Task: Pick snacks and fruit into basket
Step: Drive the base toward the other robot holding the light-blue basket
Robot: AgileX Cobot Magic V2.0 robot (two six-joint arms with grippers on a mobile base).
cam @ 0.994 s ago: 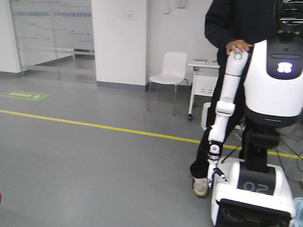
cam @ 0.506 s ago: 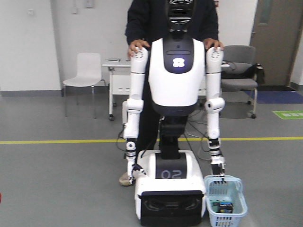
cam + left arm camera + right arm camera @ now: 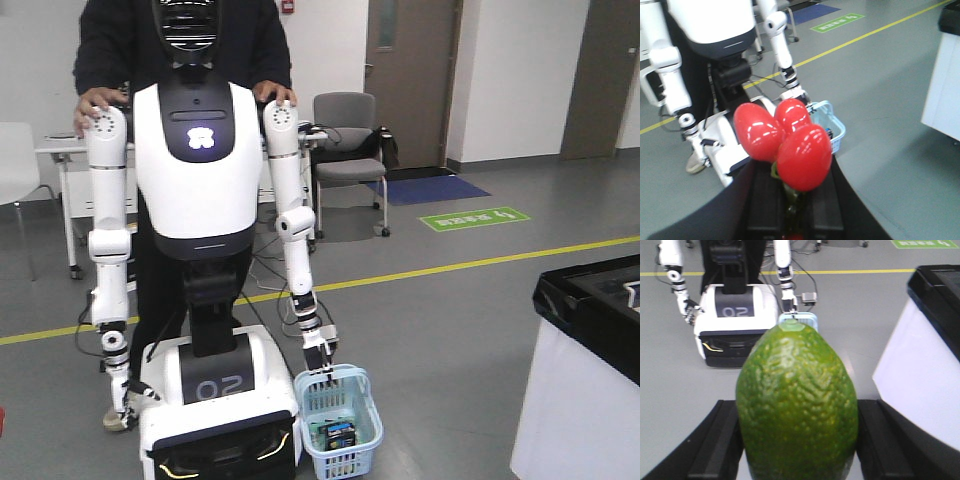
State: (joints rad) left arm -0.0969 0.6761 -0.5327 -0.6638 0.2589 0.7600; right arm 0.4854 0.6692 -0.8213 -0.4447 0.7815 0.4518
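Across a grey office floor crossed by a yellow line, the recording robot's two wrist cameras each look past a fruit already in hand. The left gripper (image 3: 790, 210) has its dark fingers closed on the green stem of a glossy red fruit cluster (image 3: 785, 140), three smooth lobes shining with highlights. The right gripper (image 3: 797, 440) clamps a large green fruit (image 3: 797, 405), egg-shaped with a pebbled, yellow-flecked skin, between its black fingers. Ahead, a white humanoid robot (image 3: 195, 180) marked "02", steadied from behind by a person (image 3: 180, 40) in dark clothes, dangles a pale blue basket (image 3: 345, 440) near the floor from one arm; a dark printed packet (image 3: 335, 432) lies inside. By this evidence the picking is partly done: both fruits remain well apart from the basket and must be carried over and released. No snack pouches show elsewhere.
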